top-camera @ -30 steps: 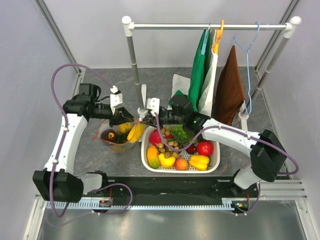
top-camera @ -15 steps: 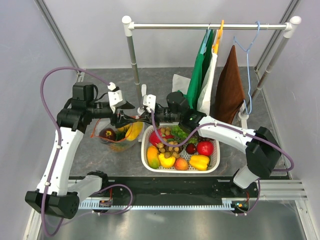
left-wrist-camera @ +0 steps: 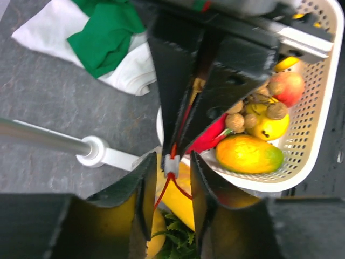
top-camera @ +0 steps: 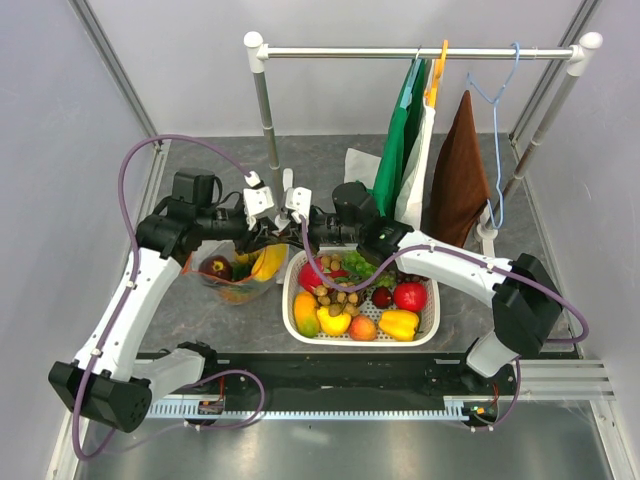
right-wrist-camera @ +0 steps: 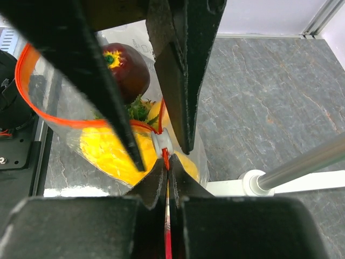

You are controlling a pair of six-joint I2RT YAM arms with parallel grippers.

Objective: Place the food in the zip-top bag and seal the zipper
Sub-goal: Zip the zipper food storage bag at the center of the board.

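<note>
The zip-top bag lies left of the basket with its mouth gaping. It holds yellow lemon-like pieces, the pineapple's green crown and a dark red fruit. My right gripper is shut on the end of the orange-red zipper strip, just behind the white slider tab. My left gripper faces it with its jaws apart on either side of the slider tab, with a gap on each side. In the top view the left gripper and the right gripper meet tip to tip above the bag.
A white slotted basket of toy fruit stands right of the bag, close to it. A clothes rack's post and white foot stand just behind the grippers. Cloths hang at the back right, and a green and white cloth lies on the table.
My left arm has barely moved, its open gripper still at the slider tab, facing the right gripper. The right gripper has stayed on the zipper's end and holds there.
</note>
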